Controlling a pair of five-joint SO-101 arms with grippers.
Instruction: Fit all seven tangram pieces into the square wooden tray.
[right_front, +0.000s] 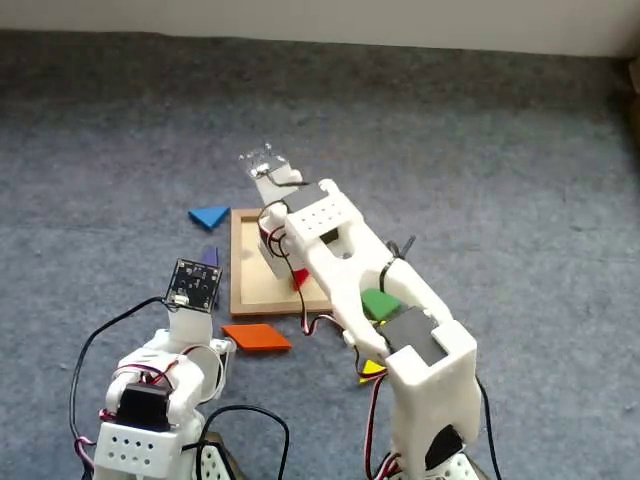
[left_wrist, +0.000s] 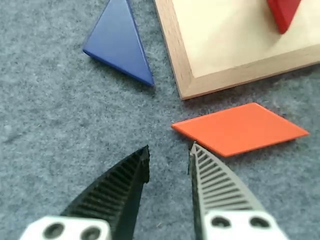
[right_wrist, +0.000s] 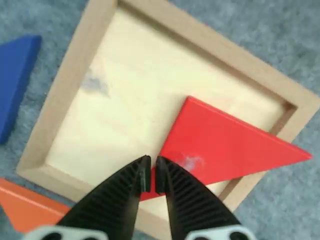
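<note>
The table (right_front: 500, 150) is a mottled grey. The tray (right_wrist: 65, 85) has a tan wood rim and a paler cream floor. Each in one plain colour: the red triangle (right_wrist: 220, 145), orange parallelogram (left_wrist: 240, 129), navy triangle (left_wrist: 120, 42), lighter blue triangle (right_front: 209, 215), green piece (right_front: 379, 302) and yellow piece (right_front: 372, 368). The right tool (right_wrist: 151, 162) is black and ribbed; the left tool (left_wrist: 169, 155) has one black and one grey finger, both ribbed. The arms (right_front: 340, 240) are white

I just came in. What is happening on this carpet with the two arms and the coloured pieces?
Two robot arms are working on a tangram. The right pincer is over the red triangle, which lies partly in the tray with one corner over the rim. The left pincer is open, low over the carpet, beside the orange parallelogram. A blue triangle, a green piece and a yellow piece lie outside the tray.
</note>
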